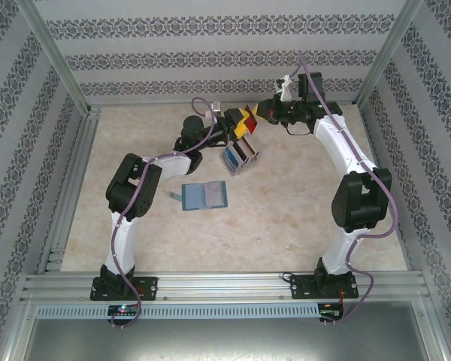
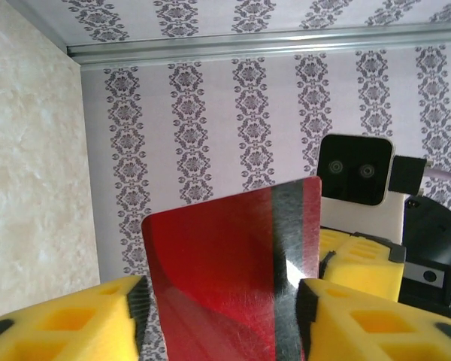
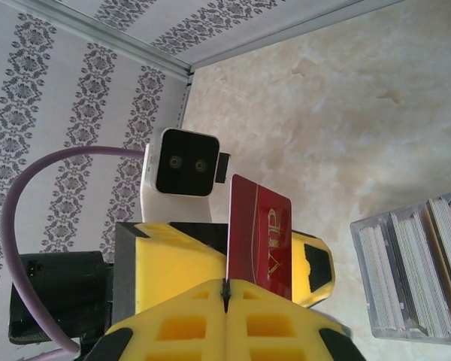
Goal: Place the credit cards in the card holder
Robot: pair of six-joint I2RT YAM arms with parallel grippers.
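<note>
Above the far middle of the table (image 1: 301,226), the right gripper (image 3: 225,289) is clamped on a red card (image 3: 259,237). The left gripper (image 2: 222,304) flanks that card; whether it grips, I cannot tell. The blue card holder (image 1: 203,195) lies well apart.

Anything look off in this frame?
Nothing spilled or damaged. One oddity: the red card hangs mid-air between both grippers, right gripper shut on it, left gripper straddling its edges. Looks like a handover.

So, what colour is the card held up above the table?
The card is red with a dark stripe; the left wrist view shows it best.
</note>
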